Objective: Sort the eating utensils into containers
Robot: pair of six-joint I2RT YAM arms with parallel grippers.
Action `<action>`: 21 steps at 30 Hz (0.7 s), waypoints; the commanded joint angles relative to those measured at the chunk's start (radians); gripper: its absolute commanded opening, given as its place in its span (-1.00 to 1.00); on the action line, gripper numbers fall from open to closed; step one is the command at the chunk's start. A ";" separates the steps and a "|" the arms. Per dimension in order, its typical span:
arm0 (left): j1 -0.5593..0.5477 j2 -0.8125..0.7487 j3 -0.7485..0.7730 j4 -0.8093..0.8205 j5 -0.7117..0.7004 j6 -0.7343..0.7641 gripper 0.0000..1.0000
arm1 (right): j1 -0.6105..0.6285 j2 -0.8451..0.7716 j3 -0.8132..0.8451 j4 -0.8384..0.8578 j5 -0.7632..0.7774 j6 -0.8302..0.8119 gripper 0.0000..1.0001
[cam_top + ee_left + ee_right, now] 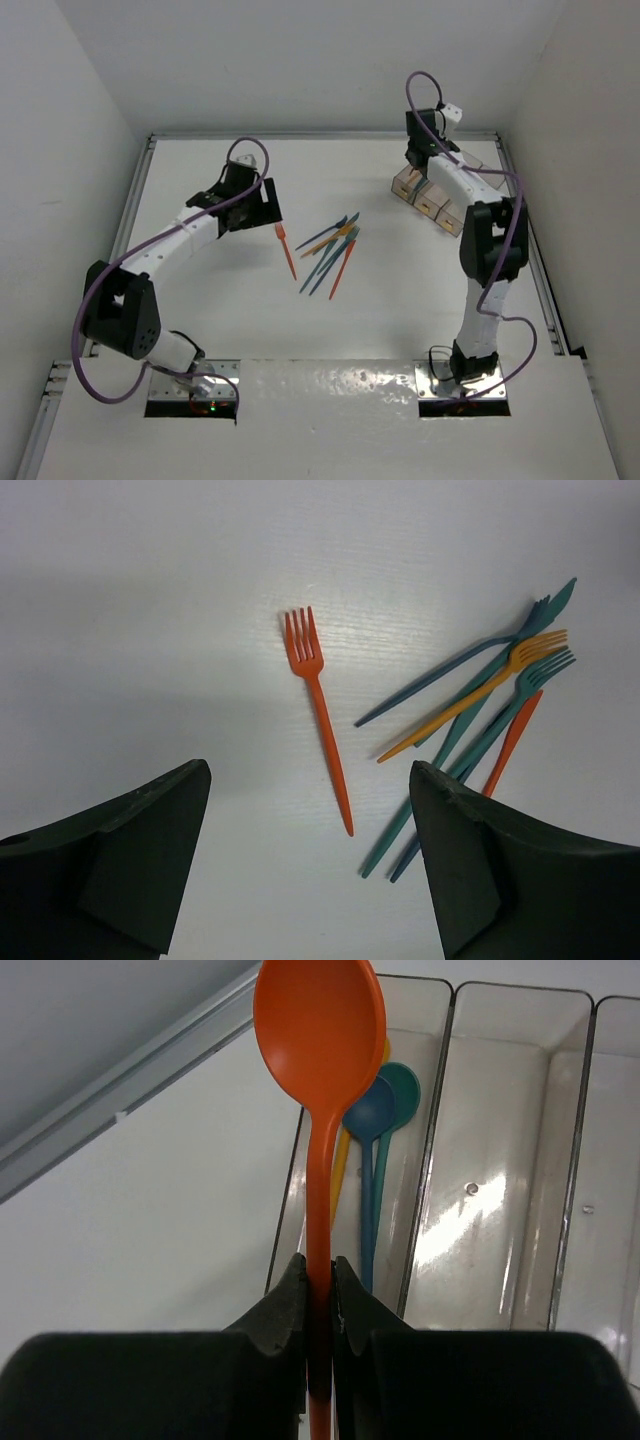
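Left claw: released, jaws wide apart; it hovers over the white table, gripping nothing
Orange fork: lies flat and alone on the table, in line with the gap between the left claw's fingers, tines pointing away from the claw
Loose heap: just beside the orange fork; teal and blue pieces crossed over one another, with a yellow fork, a teal fork and an orange handle among them
Right claw: clenched on the handle of an orange spoon; bowl end sticks out ahead, over the far end of the left bin
Left bin contents: a teal spoon, a blue spoon and a yellow one, lying lengthwise together
Middle bin: bare floor showing
Right bin: only partly in view
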 commanded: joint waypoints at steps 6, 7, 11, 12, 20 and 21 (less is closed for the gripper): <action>0.000 -0.086 -0.054 0.055 -0.021 -0.052 0.59 | -0.050 0.167 0.137 -0.034 0.077 0.143 -1.00; 0.000 -0.088 -0.060 0.052 -0.022 -0.055 0.59 | -0.051 0.180 0.152 -0.034 0.072 0.143 -0.99; 0.000 -0.086 -0.074 0.056 -0.013 -0.061 0.59 | -0.056 0.238 0.177 -0.038 0.055 0.147 -0.95; 0.000 -0.085 -0.077 0.058 -0.010 -0.063 0.59 | -0.059 0.246 0.174 -0.029 0.046 0.146 -0.94; 0.002 -0.079 -0.095 0.070 0.010 -0.075 0.59 | -0.062 0.289 0.160 0.046 0.026 0.108 -0.81; 0.000 -0.077 -0.099 0.072 0.016 -0.075 0.59 | -0.064 0.290 0.160 0.049 0.026 0.106 -0.81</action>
